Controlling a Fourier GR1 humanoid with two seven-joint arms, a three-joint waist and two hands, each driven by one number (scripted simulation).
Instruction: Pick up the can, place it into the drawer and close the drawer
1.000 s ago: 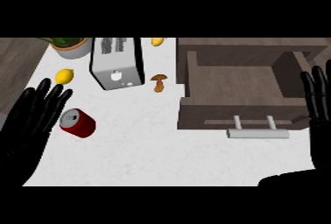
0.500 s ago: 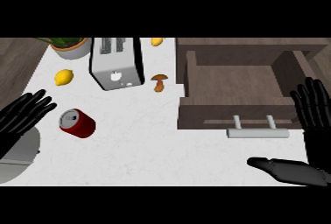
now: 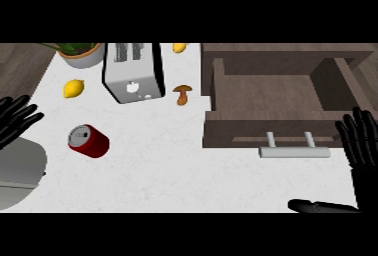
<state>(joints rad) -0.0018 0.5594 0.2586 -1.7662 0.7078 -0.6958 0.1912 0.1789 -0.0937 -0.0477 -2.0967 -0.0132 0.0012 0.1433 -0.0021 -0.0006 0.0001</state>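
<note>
A red can stands upright on the white counter, left of centre, silver top facing up. The brown drawer stands pulled out at the right, nothing inside it, with a silver handle on its front. My left hand is at the left edge, fingers straight, a little left of the can and apart from it. My right hand is at the right edge beside the drawer's front, fingers straight, thumb stretched out low at the bottom right. Neither hand holds anything.
A silver toaster stands at the back, with a potted plant to its left. Two lemons and a brown mushroom lie near the toaster. A grey object fills the lower left.
The left hand has moved outward and the right hand a little lower. The left hand has moved away from the can. The can and drawer have not moved.
</note>
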